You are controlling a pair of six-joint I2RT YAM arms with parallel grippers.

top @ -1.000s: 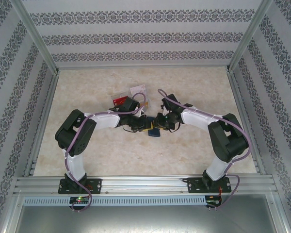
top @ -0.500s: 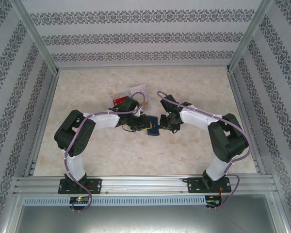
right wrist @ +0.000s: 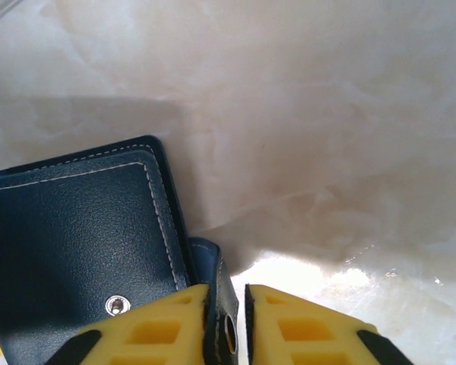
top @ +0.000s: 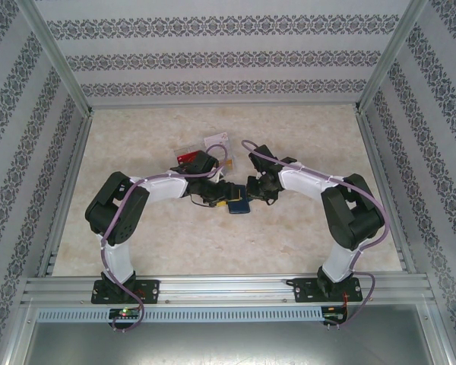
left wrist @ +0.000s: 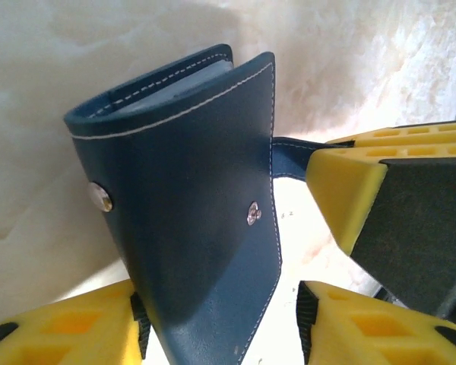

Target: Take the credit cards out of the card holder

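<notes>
Status: the card holder (top: 238, 205) sits at the middle of the table (top: 213, 251), closed, between my two grippers. A red card (top: 186, 157) and a white card (top: 216, 141) lie on the table at its 11 o'clock, apart from it.

Right gripper (right wrist: 226, 296): closing on the closure tab (left wrist: 289, 146). The tab stands clear of the cover and the snap stud (left wrist: 252, 214) is bare, so I judge the tab unfastened.

Left gripper (left wrist: 219, 327): its jaws straddle the holder's lower end. One pad touches the cover; a sliver of table shows beside the other. I cannot tell whether it grips lower down.

Orientation, left wrist view: the holder stands on end, long axis running from 11 to 5 o'clock. The spine faces 9 o'clock, the open edge and tab 3 o'clock.

Recommendation: firm the left grip on one cover only before pulling. Draw the tab toward 3 o'clock in a slow arc, so the covers part instead of the whole holder sliding. Pinch the tab short of the snap.
</notes>
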